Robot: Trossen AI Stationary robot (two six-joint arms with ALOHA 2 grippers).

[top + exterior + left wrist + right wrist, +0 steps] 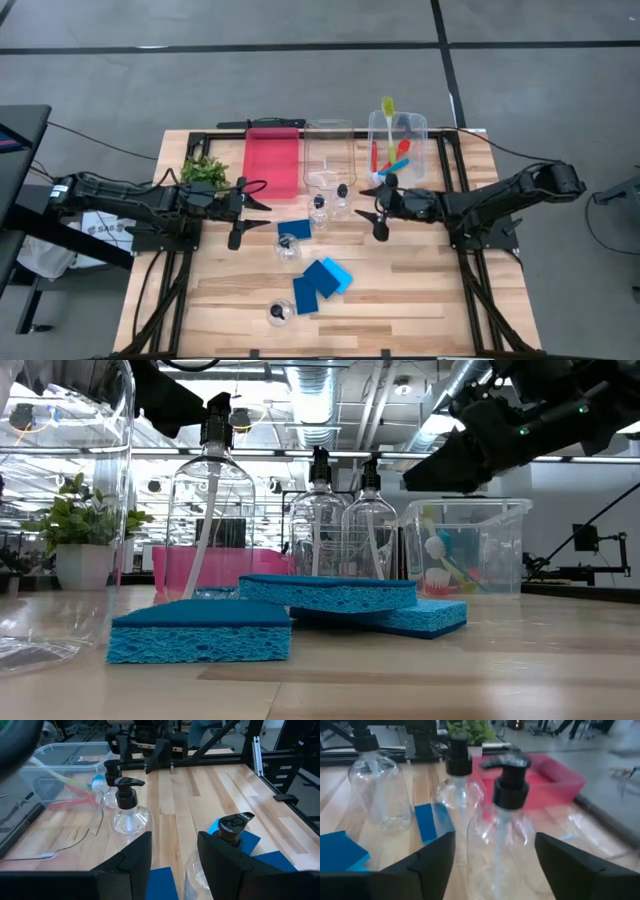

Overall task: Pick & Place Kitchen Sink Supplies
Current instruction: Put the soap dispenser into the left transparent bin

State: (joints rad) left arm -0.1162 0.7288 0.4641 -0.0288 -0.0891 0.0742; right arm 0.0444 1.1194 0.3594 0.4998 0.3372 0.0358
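Everything is placed here relative to the red tray [272, 161], which lies at the far edge of the desk [420, 290]. A plant [204, 170] is seen just left of it. Two clear bins are set to its right: the nearer bin [328, 152], just beside the tray, and beyond that the far bin [398, 145], in which the brushes [392, 140] are held, a yellow-green one sticking up over the rim.

Two bottles [330, 203] are stood close together in front of the nearer bin, right of the tray's front edge. A third bottle [287, 246] is found further toward the front of the desk, below the tray. A fourth bottle [279, 312] is placed well apart from the tray, near the desk's front edge.

One sponge [294, 229] is laid just in front of the tray, beside the third bottle. More sponges [322, 281] are stacked and overlapped further forward, between the third and fourth bottles.

The left gripper [243, 210] is held high just left of the tray's front corner, its jaws apart and holding nothing. The right gripper [381, 207] is held well right of the tray, in front of the far bin and just beside the two bottles; its jaws are likewise apart, with nothing between them.
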